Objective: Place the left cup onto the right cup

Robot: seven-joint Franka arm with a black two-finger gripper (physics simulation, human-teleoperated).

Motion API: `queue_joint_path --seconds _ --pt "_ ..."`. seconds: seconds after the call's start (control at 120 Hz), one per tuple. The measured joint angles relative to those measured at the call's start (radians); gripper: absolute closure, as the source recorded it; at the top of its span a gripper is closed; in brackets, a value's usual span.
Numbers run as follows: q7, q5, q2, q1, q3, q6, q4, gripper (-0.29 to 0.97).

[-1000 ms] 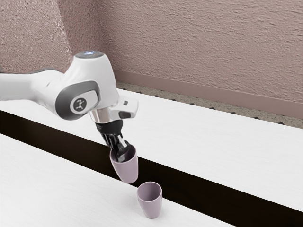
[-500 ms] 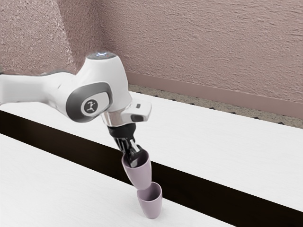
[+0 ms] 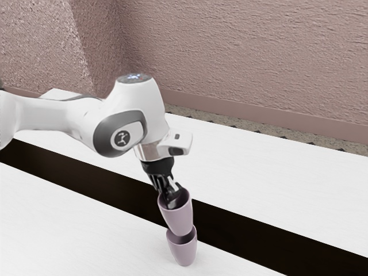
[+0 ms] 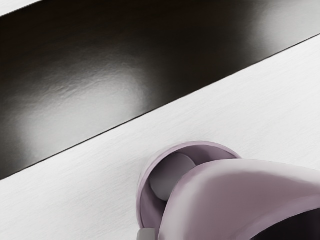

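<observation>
White desk, crossed by a dark band. Gripper pinches the rim of the left cup; the cup is tilted, its base inside the right cup's mouth. Behind stand a pink textured wall and a baseboard.

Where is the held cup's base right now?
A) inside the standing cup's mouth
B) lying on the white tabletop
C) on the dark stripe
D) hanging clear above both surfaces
A: the held cup, slightly tilted, has its lower end sunk past the rim of the standing cup.
</observation>
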Motion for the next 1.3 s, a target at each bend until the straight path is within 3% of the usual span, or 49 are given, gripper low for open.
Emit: queue_joint_path --seconds 0.95,1.033,1.192,1.3 --pt "-0.003 0.006 0.08 -0.001 0.007 0.032 -0.008 0.78" --pt "-0.001 0.002 0.083 0.001 0.007 0.032 -0.009 0.69" --pt "0.004 -0.003 0.087 0.005 0.007 0.032 -0.008 0.37" --pt "0.007 -0.004 0.081 0.007 0.007 0.032 -0.009 0.22"
